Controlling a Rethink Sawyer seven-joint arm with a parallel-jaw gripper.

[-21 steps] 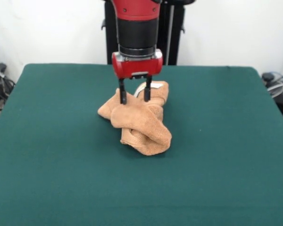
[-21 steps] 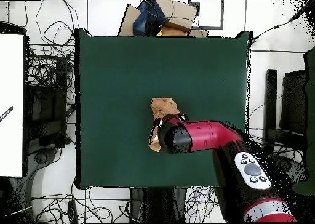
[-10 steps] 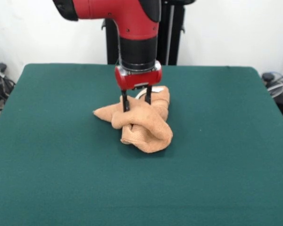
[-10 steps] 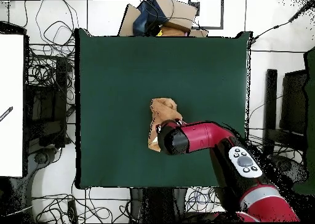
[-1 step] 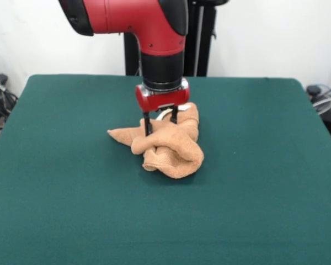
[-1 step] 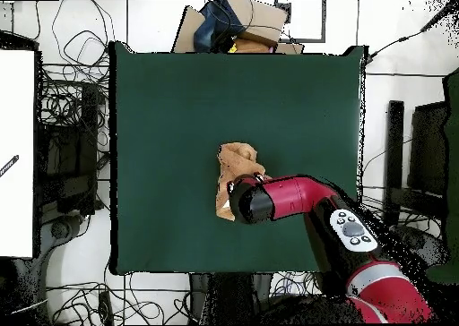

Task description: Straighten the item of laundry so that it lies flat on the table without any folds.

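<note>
White wall (image 5: 276,33) behind; cables (image 6: 67,98) strewn on floor w/ cardboard box (image 6: 260,18).

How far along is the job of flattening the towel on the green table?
Done: nothing; the tan terry towel lies bunched and twisted near the middle of the dark green felt table. In hand: the red arm's pincer is lowered with open fingers straddling a fold. Left: gripping, pulling every fold flat.

One towel (image 5: 168,144), one table (image 5: 254,176)
</note>
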